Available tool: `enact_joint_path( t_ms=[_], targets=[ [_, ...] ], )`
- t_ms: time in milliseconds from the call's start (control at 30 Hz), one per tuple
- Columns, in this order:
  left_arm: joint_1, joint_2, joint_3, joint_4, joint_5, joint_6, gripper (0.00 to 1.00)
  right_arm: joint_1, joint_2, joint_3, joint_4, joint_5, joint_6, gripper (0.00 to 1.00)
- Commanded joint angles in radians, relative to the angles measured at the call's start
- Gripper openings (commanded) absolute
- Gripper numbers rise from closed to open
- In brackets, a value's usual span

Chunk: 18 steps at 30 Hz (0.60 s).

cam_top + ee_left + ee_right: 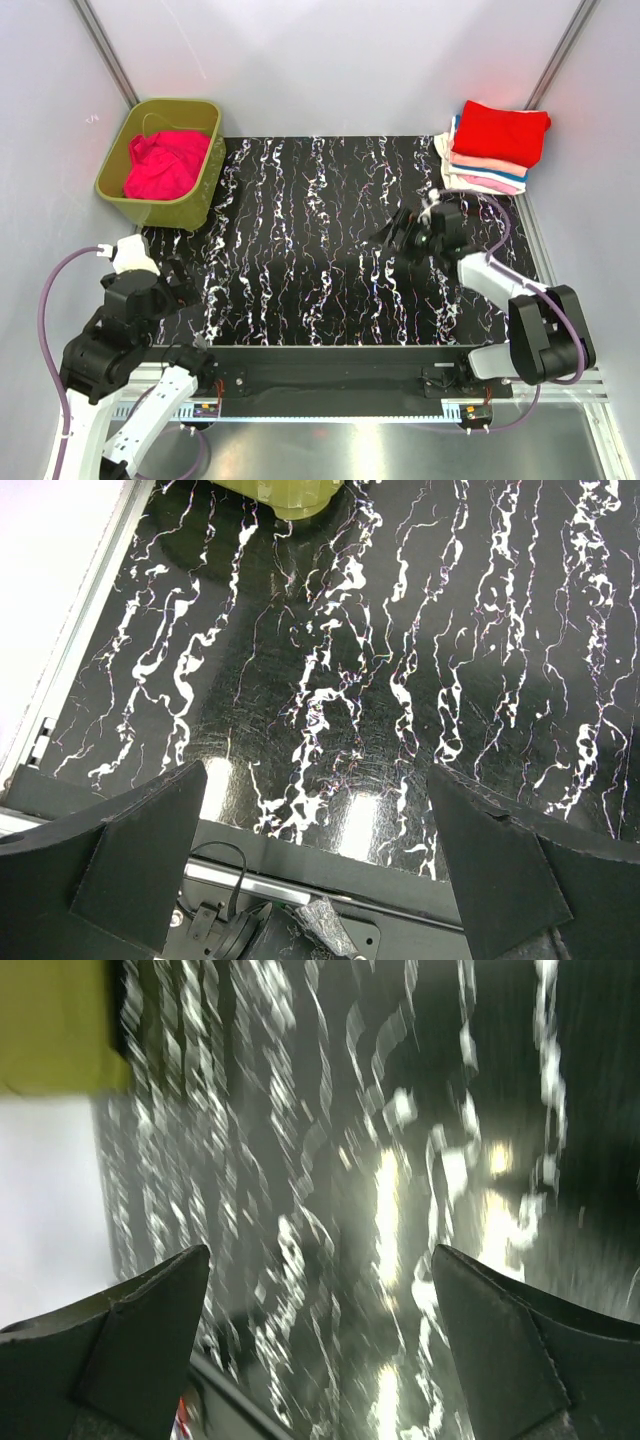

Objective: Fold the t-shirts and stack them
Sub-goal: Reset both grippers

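Observation:
A bright red folded t-shirt [502, 132] lies on top of a stack of folded shirts [480, 176], peach, pink, white and blue, at the back right of the black marbled mat [320, 250]. A magenta-pink t-shirt [165, 163] lies crumpled in the olive-green tub [203, 185] at the back left. My left gripper [178, 283] is open and empty low at the front left; its fingers [140, 860] frame bare mat. My right gripper [398, 232] is open and empty above the mat, left of the stack; its view is blurred.
The tub's corner shows in the left wrist view [285, 495] and in the right wrist view [55, 1025]. Grey walls enclose the mat. A metal rail [330, 410] with cables runs along the front edge.

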State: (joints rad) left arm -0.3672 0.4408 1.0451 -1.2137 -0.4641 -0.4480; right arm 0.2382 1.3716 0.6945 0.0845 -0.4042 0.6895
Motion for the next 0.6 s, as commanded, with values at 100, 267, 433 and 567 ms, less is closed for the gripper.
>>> enact_joint_path(
  t_ms=[100, 267, 433, 567],
  targets=[
    [0.004, 0.004, -0.003, 0.046, 0.027, 0.025, 0.99, 0.065, -0.026, -0.214, 0.282, -0.065, 0.091, 0.99],
    [0.004, 0.009, -0.008, 0.055, 0.050, 0.037, 0.99, 0.067, -0.083, -0.219, 0.273, -0.004, 0.039, 1.00],
    [0.004, 0.004, -0.010, 0.056, 0.051, 0.037, 0.99, 0.065, 0.004, -0.170, 0.229, -0.016, 0.044, 1.00],
    [0.004, 0.004, -0.008, 0.054, 0.051, 0.035, 0.99, 0.065, 0.047, -0.133, 0.178, -0.024, 0.039, 1.00]
  ],
)
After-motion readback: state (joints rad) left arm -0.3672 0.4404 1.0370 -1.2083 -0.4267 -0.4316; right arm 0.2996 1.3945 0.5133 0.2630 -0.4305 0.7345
